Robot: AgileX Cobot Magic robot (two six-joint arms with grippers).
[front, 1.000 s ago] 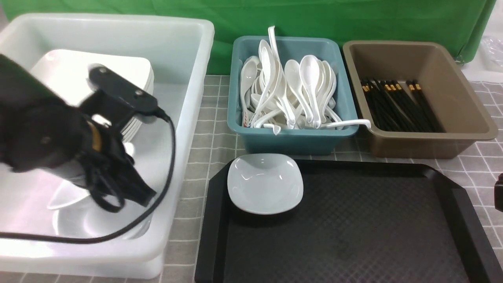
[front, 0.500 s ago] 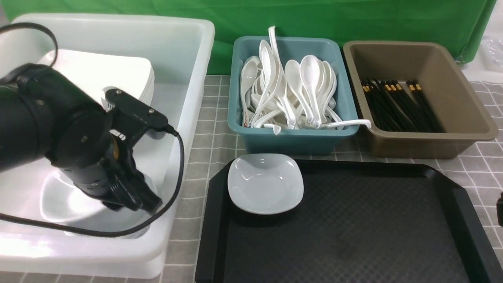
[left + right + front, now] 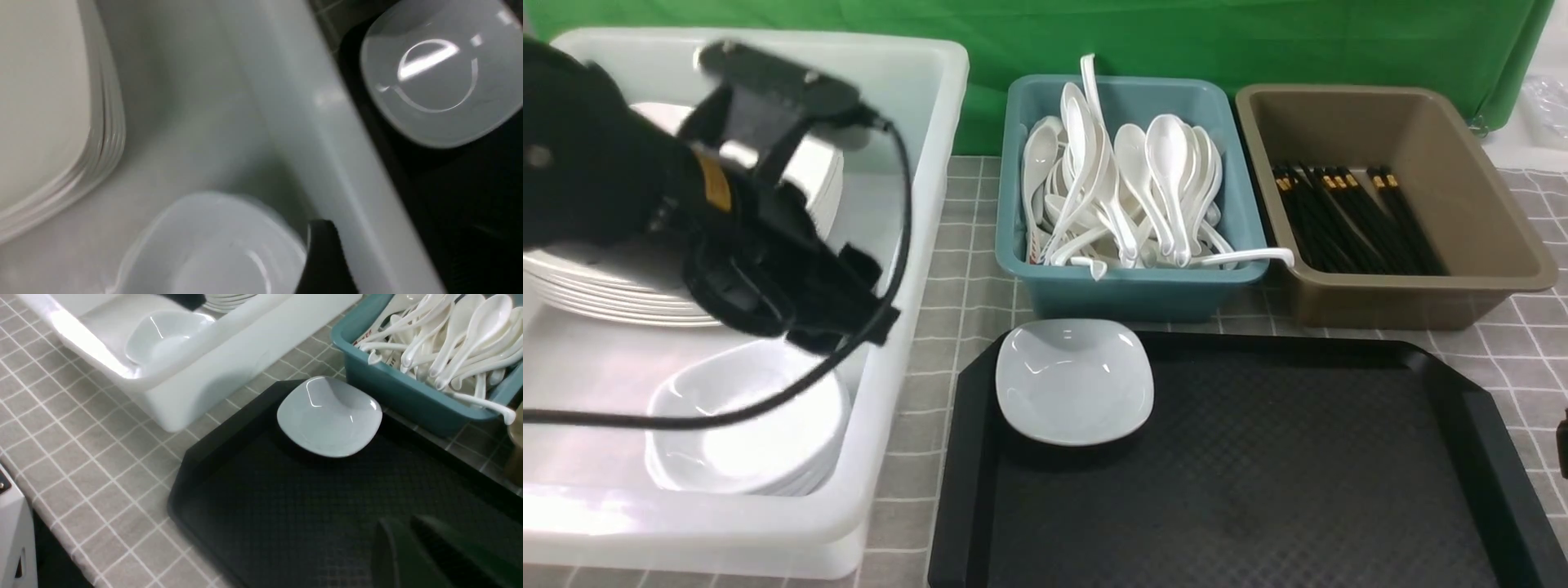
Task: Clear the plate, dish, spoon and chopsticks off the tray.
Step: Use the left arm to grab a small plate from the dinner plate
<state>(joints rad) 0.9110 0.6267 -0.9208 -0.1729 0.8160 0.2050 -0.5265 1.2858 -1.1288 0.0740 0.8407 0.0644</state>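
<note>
left jaws: i see them apart, empty, above the tub (image 3: 931, 122)
right jaws: closed, empty
dish (image 3: 1074, 380): on tray (image 3: 1258, 474)

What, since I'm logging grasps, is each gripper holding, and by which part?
Nothing is held. The left gripper hangs open above the stacked dishes in the white tub; the right gripper, above the tray, is empty too.
</note>
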